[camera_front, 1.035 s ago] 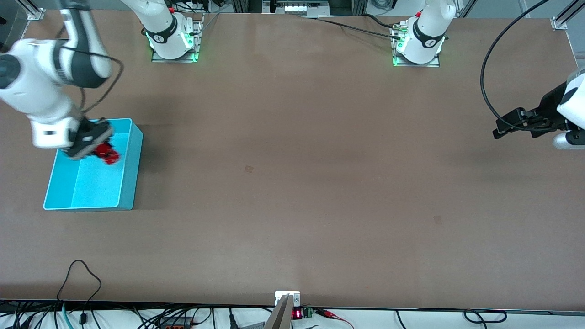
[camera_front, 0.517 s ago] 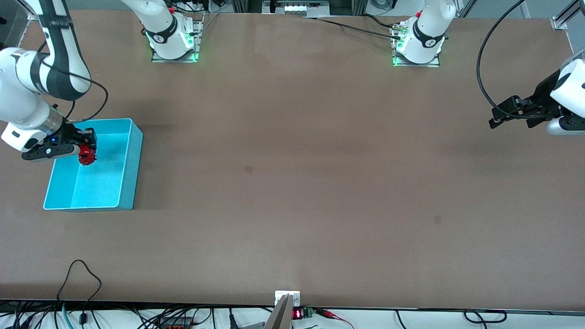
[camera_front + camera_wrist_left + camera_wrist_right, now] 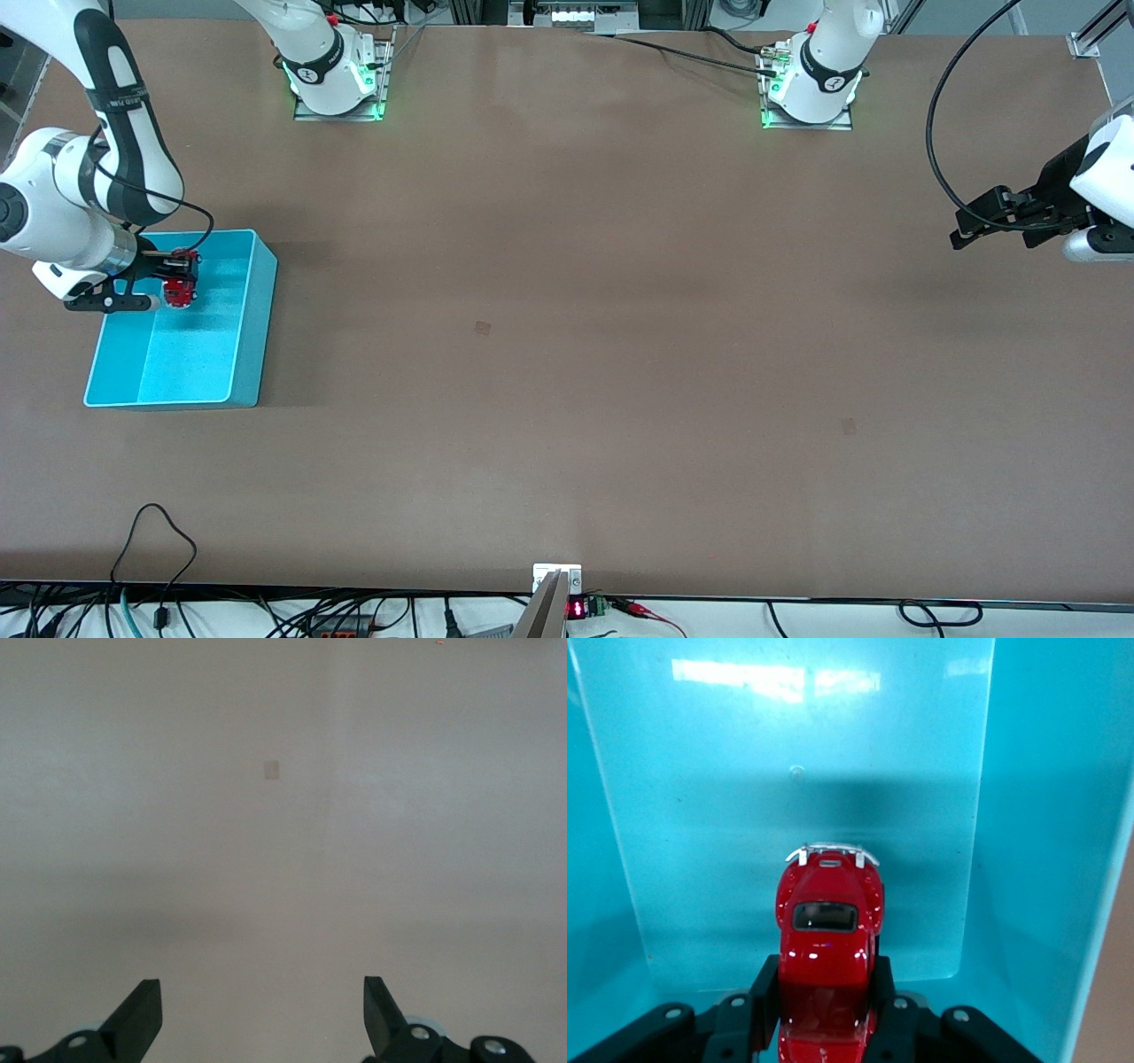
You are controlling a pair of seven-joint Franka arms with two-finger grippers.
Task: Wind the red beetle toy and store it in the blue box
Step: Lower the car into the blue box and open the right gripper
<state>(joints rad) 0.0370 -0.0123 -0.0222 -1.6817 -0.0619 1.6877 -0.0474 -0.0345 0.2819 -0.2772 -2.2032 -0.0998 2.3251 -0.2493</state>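
From the front, the right gripper point(image 3: 182, 282) has swung lower into the blue box point(image 3: 252, 332) near the tabletop's corner, clamping the red beetle toy point(image 3: 180, 291). The left gripper point(image 3: 966, 229) waits, spread wide.

Right wrist view: fingers point(image 3: 764, 992) pinch the toy point(image 3: 827, 948) above the box floor point(image 3: 700, 815).

Left wrist view: open fingers point(image 3: 137, 1019), bare tabletop point(image 3: 283, 833).

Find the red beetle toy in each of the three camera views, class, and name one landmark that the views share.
Front view: red beetle toy in the right gripper, over the blue box.
Right wrist view: toy pinched between the fingers, box floor below.
Left wrist view: not in it.
Shared landmark: the brown tabletop.
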